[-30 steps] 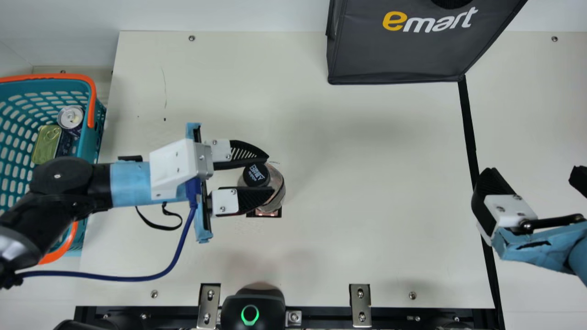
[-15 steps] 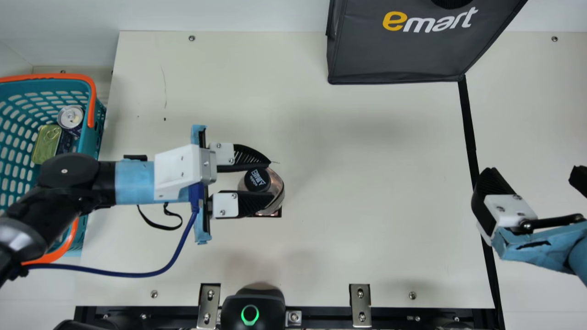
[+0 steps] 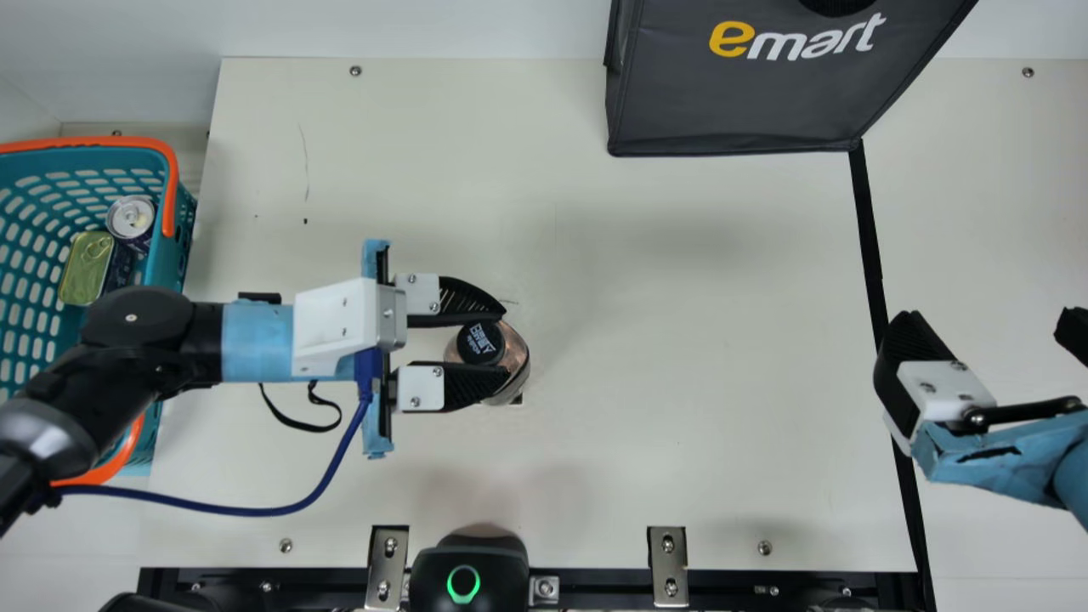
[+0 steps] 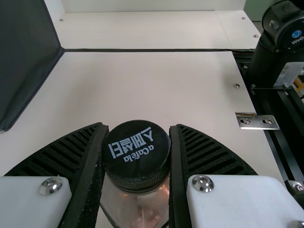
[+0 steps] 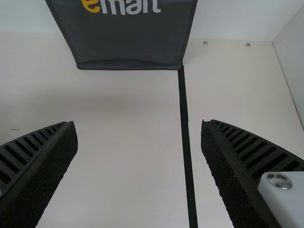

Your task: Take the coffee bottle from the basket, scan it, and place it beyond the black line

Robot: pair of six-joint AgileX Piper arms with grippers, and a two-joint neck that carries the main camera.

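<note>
The right gripper (image 3: 988, 325) (spread wide) and dark bag (image 3: 739, 102) crowd the black line (image 3: 869, 246).

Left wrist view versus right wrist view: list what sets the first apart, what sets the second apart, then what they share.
Left wrist view: the coffee bottle with its black cap, between the fingers of the left gripper, and a metal bracket at the table's edge.

Right wrist view: the right gripper, open with nothing between its fingers, and the lettering on the dark bag.

Both: the dark bag, the black line and the cream table.
</note>
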